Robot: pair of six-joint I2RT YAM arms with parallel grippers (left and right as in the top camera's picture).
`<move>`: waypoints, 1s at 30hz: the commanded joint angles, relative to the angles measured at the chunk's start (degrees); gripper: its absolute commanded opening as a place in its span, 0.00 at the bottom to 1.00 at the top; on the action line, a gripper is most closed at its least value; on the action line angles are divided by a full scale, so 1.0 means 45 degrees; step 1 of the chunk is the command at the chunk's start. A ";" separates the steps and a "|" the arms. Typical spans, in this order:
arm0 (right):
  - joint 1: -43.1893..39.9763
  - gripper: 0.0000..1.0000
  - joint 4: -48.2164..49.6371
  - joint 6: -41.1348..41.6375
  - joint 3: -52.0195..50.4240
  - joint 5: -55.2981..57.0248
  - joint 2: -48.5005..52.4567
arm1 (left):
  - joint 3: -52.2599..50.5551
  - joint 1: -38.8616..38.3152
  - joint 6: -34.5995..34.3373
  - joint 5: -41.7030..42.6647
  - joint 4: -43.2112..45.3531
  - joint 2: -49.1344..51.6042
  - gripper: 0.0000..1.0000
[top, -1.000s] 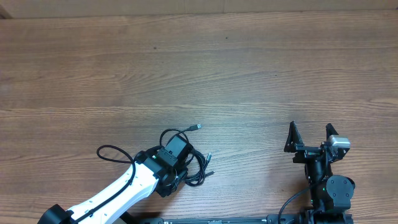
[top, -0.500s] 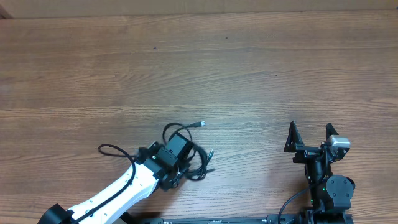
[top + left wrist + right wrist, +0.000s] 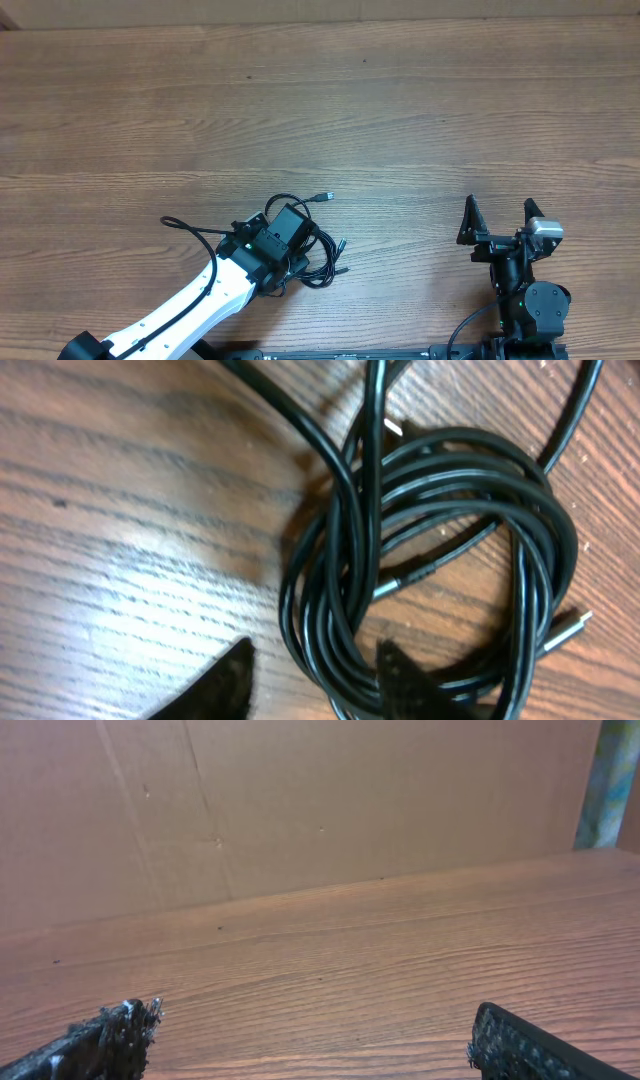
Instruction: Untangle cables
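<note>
Near front edge: cables (image 3: 322, 264) under left fingers (image 3: 225, 685); wide tabletop (image 3: 400, 100) beyond.

wood table (image 3: 400, 100) w/ cardboard wall (image 3: 350, 800) behind

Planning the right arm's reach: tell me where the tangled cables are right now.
In the overhead view the cables lie coiled left of centre, low in frame, right by the left gripper and well apart from the right gripper.

Left arm pulled the tangle a little away from its base.
The left gripper (image 3: 316, 678) shifted up with the cables (image 3: 320, 264); the silver plug end (image 3: 326, 196) and the loose loop (image 3: 185, 227) moved along too.
</note>
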 commanded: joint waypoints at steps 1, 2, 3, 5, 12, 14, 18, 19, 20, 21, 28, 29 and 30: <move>-0.0058 1.00 0.0073 0.0044 -0.0136 0.0102 -0.0019 | -0.0393 -0.0087 -0.0636 -0.0369 0.0068 -0.0131 0.30; -0.0058 1.00 0.0073 0.0044 -0.0136 0.0102 -0.0019 | -0.0554 -0.0087 -0.0947 -0.0398 0.0107 -0.0102 0.31; -0.0058 1.00 0.0073 0.0044 -0.0136 0.0102 -0.0019 | -0.0699 -0.0087 -0.1190 -0.0418 0.0185 -0.0068 0.36; -0.0058 1.00 0.0073 0.0044 -0.0136 0.0102 -0.0019 | -0.1166 -0.0087 -0.1379 -0.0403 0.1054 0.0024 0.51; -0.0058 1.00 0.0073 0.0044 -0.0136 0.0102 -0.0019 | -0.1336 -0.0087 -0.1379 -0.0432 0.1452 0.0044 0.43; -0.0058 1.00 0.0073 0.0044 -0.0136 0.0102 -0.0019 | -0.1336 -0.0087 -0.1379 -0.0457 0.1452 0.0044 0.34; -0.0058 1.00 0.0073 0.0044 -0.0136 0.0102 -0.0019 | -0.1341 -0.0087 -0.1379 -0.0457 0.1447 0.0175 0.09; -0.0058 1.00 0.0073 0.0044 -0.0136 0.0102 -0.0019 | -0.1341 -0.0087 -0.1379 -0.0457 0.1452 0.0267 0.08; -0.0058 1.00 0.0073 0.0044 -0.0136 0.0102 -0.0019 | -0.1350 -0.0087 -0.1384 -0.0457 0.1457 0.0427 0.08; -0.0058 1.00 0.0073 0.0044 -0.0136 0.0102 -0.0019 | -0.1355 -0.0087 -0.1399 -0.0457 0.1462 0.0612 0.09; -0.0058 1.00 0.0073 0.0044 -0.0136 0.0102 -0.0019 | -0.1350 -0.0049 -0.1462 -0.0374 0.1637 0.2278 0.04; -0.0058 1.00 0.0073 0.0044 -0.0136 0.0102 -0.0019 | -0.1355 -0.0049 -0.1467 -0.0359 0.1617 0.2341 0.04; -0.0058 1.00 0.0073 0.0044 -0.0136 0.0102 -0.0019 | -0.1350 -0.0049 -0.1462 -0.0355 0.1583 0.2365 0.04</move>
